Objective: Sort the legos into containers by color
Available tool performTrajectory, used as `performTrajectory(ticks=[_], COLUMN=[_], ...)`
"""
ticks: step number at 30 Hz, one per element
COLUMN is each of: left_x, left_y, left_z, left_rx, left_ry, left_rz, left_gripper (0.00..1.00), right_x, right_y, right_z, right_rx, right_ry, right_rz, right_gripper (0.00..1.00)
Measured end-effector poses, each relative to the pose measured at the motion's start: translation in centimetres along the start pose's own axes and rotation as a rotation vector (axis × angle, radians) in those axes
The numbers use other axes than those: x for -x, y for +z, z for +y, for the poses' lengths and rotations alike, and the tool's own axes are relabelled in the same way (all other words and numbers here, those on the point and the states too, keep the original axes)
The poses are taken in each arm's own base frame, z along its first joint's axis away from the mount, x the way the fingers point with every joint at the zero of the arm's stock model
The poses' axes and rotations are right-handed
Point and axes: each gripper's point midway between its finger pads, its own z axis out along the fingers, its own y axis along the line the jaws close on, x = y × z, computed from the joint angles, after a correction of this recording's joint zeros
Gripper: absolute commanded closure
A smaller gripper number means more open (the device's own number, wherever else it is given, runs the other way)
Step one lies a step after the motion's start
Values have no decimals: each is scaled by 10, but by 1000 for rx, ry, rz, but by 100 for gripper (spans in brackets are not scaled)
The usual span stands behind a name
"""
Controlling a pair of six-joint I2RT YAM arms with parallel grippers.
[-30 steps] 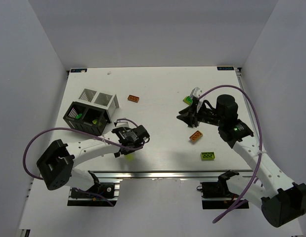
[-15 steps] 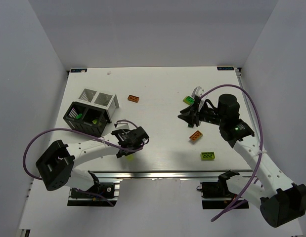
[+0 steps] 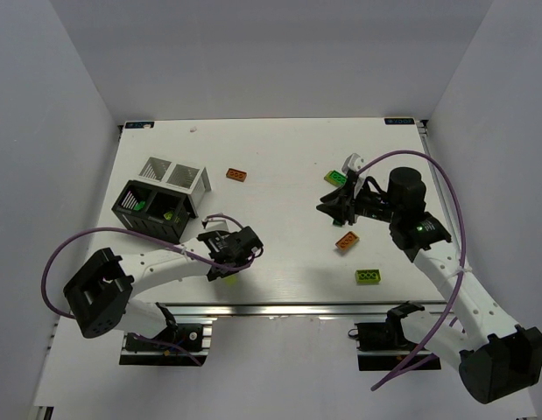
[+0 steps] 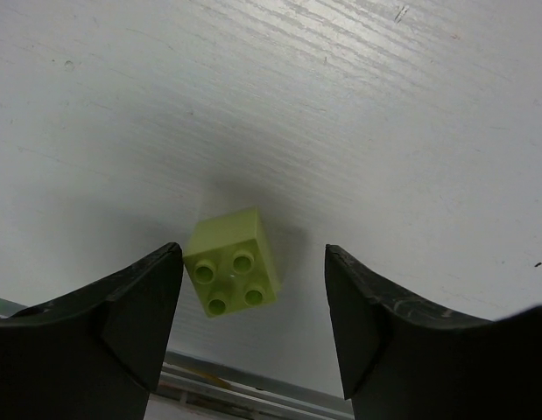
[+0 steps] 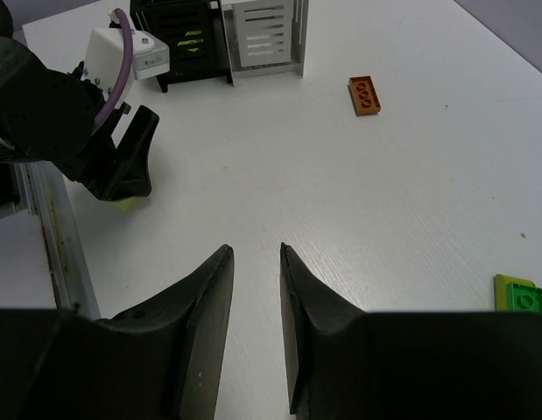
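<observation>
A lime brick lies studs-up on the table near the front edge, between the fingers of my left gripper. The jaws stand apart; the left fingertip is close to the brick, and the right one is well off it. From above, the left gripper hangs over this brick. My right gripper hovers over bare table, narrowly open and holding nothing. The white container and the black container stand at the back left, the black one with green pieces inside.
Loose on the table are an orange brick beside the white container, another orange brick, a lime brick and a green plate near my right gripper. The table's front rail runs just in front of the left fingers.
My left gripper's jaws have narrowed around the lime brick and the arm has settled slightly lower. The right arm has barely shifted.
</observation>
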Motion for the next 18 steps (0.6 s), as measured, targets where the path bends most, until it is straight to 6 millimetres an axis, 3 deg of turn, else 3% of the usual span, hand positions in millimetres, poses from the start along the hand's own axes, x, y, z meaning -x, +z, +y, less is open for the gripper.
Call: performTrajectory(ticks=[18], left_x=[-5], left_y=[4], left_z=[-1], left_rx=[-8], left_ry=[-2], left_rz=[11], left_gripper=[35], right_x=[2], right_y=[-3], right_z=[-2], right_rx=[1], right_ry=[-1], right_rz=[-11], right_gripper=[66])
